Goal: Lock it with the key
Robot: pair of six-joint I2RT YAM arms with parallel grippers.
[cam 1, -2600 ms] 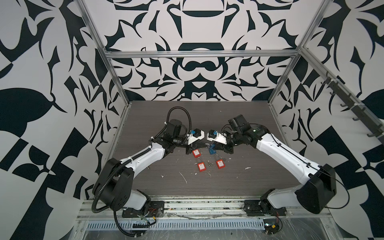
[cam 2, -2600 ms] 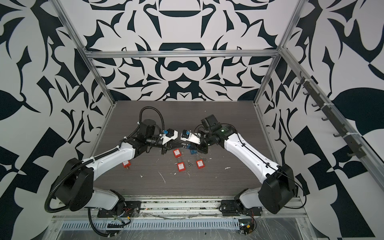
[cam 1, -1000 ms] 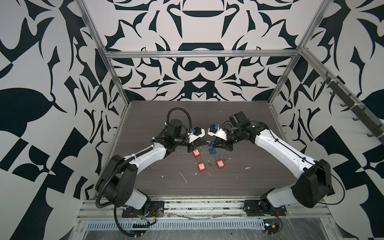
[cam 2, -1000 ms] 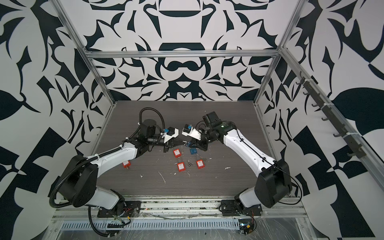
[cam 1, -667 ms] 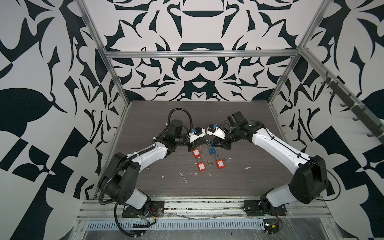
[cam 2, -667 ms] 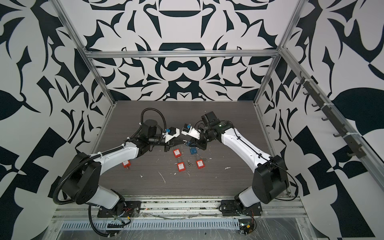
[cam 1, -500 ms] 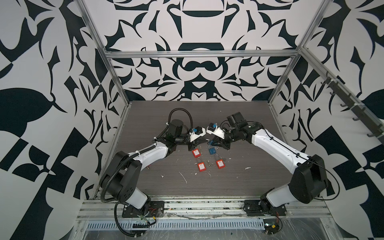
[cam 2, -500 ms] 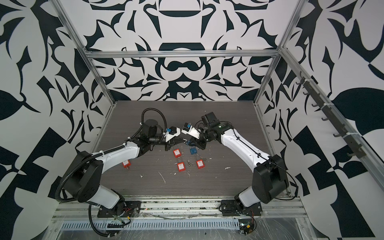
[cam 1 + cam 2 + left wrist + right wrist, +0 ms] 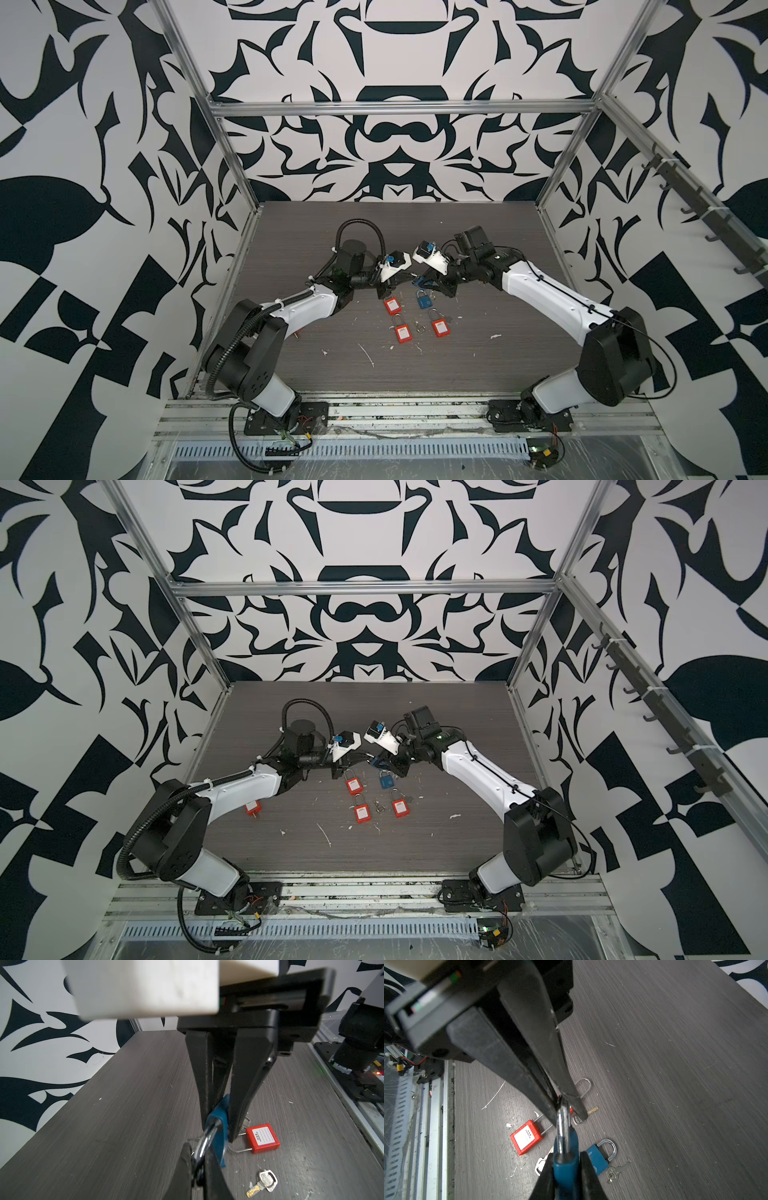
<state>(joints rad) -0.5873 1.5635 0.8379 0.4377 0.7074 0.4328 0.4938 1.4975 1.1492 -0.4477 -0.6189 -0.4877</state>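
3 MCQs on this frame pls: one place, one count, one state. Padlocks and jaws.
1. Where on the table does the loose blue padlock lie?
A) beside the red padlocks
B) on top of a red padlock
C) alone at the back edge

2. How many blue padlocks show?
A) one
B) two
C) four

3. The right gripper has its jaws:
A) open, empty
B) shut on a red padlock
C) shut on the body of the held blue padlock

Key:
1 A, it lies flat next to the red ones.
2 B, the loose one plus the held one.
3 C, the right wrist view shows the body pinched; the left gripper clamps the same padlock.
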